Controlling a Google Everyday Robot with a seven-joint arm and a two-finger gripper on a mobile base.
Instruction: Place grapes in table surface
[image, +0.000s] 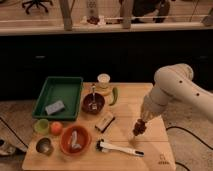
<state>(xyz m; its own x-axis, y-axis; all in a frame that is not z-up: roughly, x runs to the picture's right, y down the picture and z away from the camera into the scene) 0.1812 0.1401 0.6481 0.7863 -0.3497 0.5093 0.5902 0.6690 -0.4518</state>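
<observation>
The grapes (138, 130), a small dark red-purple bunch, are at the tip of my gripper (140, 125), which is shut on them. The white arm comes in from the right and points down. The bunch hangs over the right half of the light tan table surface (155, 100), right of the brush. I cannot tell whether the bunch touches the wood.
A white brush (120, 148) lies near the front edge, with a small dark block (105, 121) behind it. A dark brown bowl (93, 103), green pepper (114, 96) and white cup (103, 80) stand mid-table. A green tray (59, 95), orange bowl (75, 140), orange fruit (56, 128) and cups stand at the left.
</observation>
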